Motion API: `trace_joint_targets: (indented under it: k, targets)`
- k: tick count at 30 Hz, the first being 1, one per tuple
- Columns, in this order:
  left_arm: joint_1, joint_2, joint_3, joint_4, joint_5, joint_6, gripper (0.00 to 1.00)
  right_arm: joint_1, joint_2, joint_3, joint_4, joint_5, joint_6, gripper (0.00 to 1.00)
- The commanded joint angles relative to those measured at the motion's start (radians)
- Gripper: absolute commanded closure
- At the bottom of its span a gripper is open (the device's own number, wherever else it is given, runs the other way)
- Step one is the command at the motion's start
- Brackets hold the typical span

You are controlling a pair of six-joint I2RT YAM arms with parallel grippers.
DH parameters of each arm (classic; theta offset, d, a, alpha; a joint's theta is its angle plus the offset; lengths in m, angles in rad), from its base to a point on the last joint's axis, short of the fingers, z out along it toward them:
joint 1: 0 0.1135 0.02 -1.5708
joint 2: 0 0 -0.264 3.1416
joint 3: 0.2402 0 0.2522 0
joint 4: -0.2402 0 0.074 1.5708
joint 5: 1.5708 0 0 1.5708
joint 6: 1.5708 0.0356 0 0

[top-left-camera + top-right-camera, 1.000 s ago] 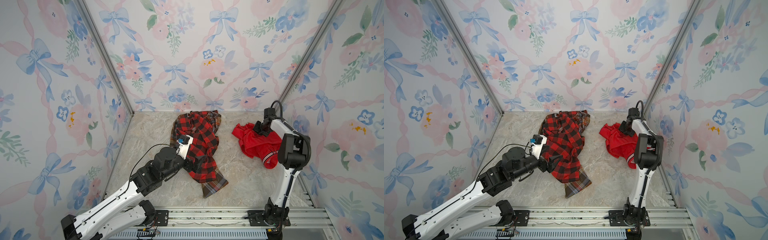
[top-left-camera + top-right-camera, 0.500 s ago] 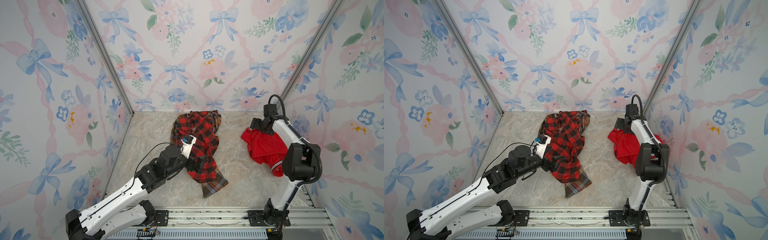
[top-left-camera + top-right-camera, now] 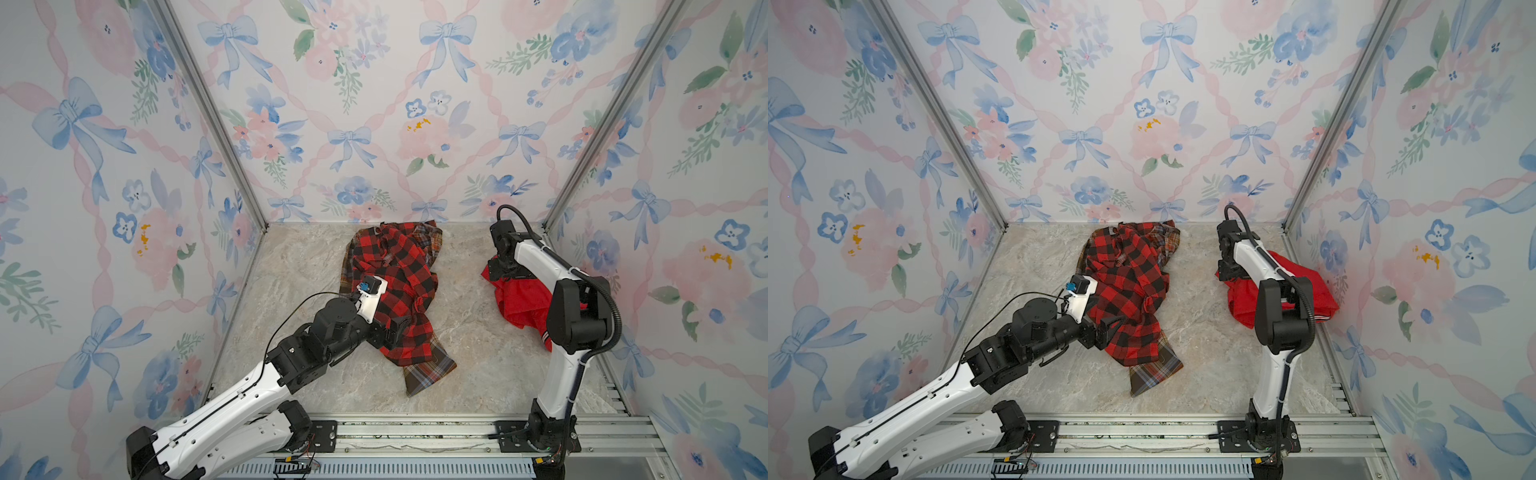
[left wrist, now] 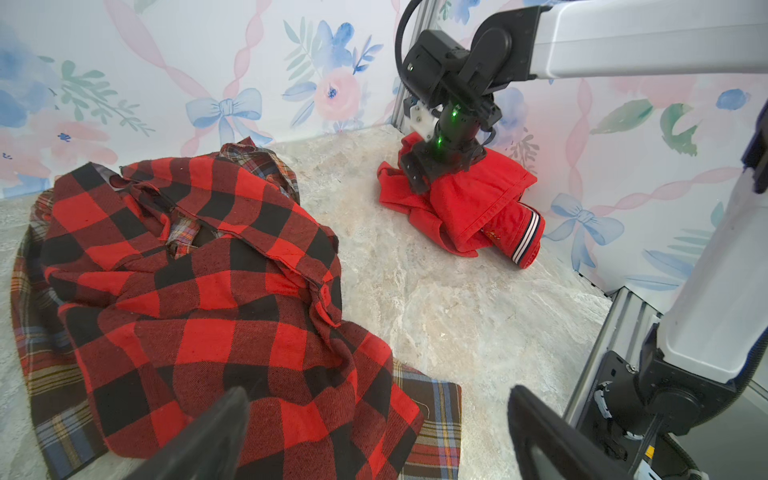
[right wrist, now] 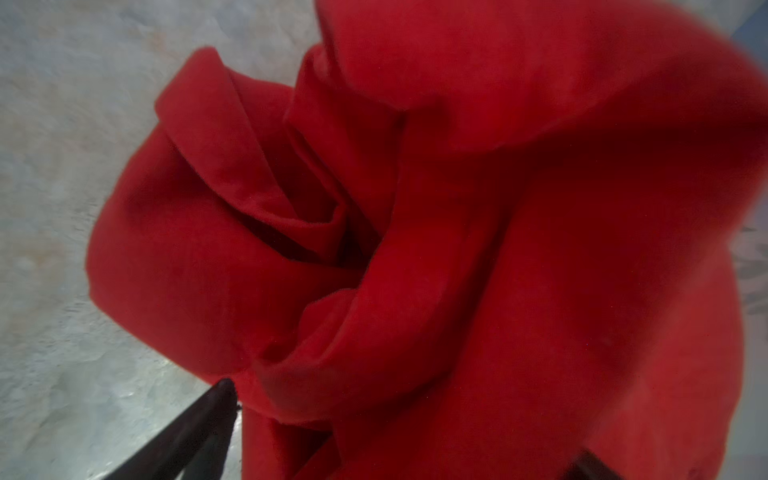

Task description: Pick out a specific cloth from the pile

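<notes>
In both top views, watch the lift: your right gripper point(image 3: 505, 272) sits on the plain bright red shiny garment point(image 3: 521, 305), far right, well apart from the checked-and-plaid shirt heap point(image 3: 407, 266); a fold could snag. Right wrist view: jaws spread, red folds between. Left wrist view: left gripper point(image 4: 378, 411) gapes at the heap's near edge.

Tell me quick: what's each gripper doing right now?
Left gripper: open, empty, over the red-and-black buffalo-check shirt.
Right gripper: open, jaws spread wide over the plain red garment.
</notes>
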Motion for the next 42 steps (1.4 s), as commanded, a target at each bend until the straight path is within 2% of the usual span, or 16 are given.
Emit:
trace_joint_targets:
  k: [1, 7, 10, 12, 16, 20, 21, 25, 28, 30, 32, 34, 36, 38, 39, 42]
  targets:
    - [-0.004, -0.043, -0.030, 0.009, -0.009, 0.005, 0.02, 0.024, 0.054, 0.031, -0.051, 0.028, 0.005, 0.03]
    - [0.005, -0.089, -0.068, 0.008, -0.022, -0.001, 0.02, 0.018, 0.219, 0.166, -0.139, 0.018, -0.003, 0.03]
    - [0.011, -0.096, -0.068, 0.006, -0.021, 0.005, 0.02, 0.005, 0.261, 0.203, -0.142, -0.054, -0.016, 0.01]
    - [0.016, -0.097, -0.069, 0.003, -0.021, 0.009, 0.02, 0.002, 0.282, 0.226, -0.150, -0.094, -0.028, 0.11]
    - [0.028, -0.093, -0.069, 0.003, -0.014, 0.012, 0.02, -0.007, 0.301, 0.245, -0.142, -0.204, -0.044, 0.59]
    - [0.035, -0.094, -0.064, -0.001, -0.009, 0.014, 0.02, -0.032, 0.258, 0.220, -0.073, -0.406, -0.035, 0.96]
    - [0.036, -0.096, -0.063, -0.004, -0.010, 0.014, 0.02, -0.040, 0.234, 0.204, -0.043, -0.481, -0.030, 1.00]
    - [0.040, -0.106, -0.060, -0.012, -0.018, 0.009, 0.02, -0.068, 0.135, 0.153, 0.073, -0.729, 0.001, 1.00]
    - [0.041, -0.112, -0.062, -0.012, -0.024, 0.003, 0.02, -0.111, 0.050, 0.081, 0.239, -1.020, 0.086, 1.00]
    - [0.041, -0.112, -0.060, -0.012, -0.028, 0.002, 0.02, -0.152, -0.004, 0.002, 0.404, -1.231, 0.212, 1.00]
    - [0.042, -0.112, -0.059, -0.012, -0.026, -0.001, 0.02, -0.199, -0.043, -0.110, 0.681, -1.401, 0.405, 1.00]
    - [0.042, -0.111, -0.058, -0.012, -0.027, -0.004, 0.02, -0.252, -0.058, -0.243, 1.087, -1.508, 0.724, 1.00]
    - [0.044, -0.110, -0.056, -0.012, -0.028, -0.003, 0.02, -0.308, -0.016, -0.359, 1.690, -1.553, 1.143, 1.00]
    - [0.044, -0.109, -0.056, -0.012, -0.030, -0.002, 0.02, -0.350, 0.092, -0.374, 2.213, -1.540, 1.561, 1.00]
    - [0.044, -0.106, -0.054, -0.012, -0.031, -0.002, 0.02, -0.367, 0.139, -0.362, 2.275, -1.527, 1.684, 1.00]
    - [0.046, -0.103, -0.050, -0.012, -0.032, -0.001, 0.02, -0.381, 0.147, -0.399, 2.274, -1.543, 1.642, 1.00]
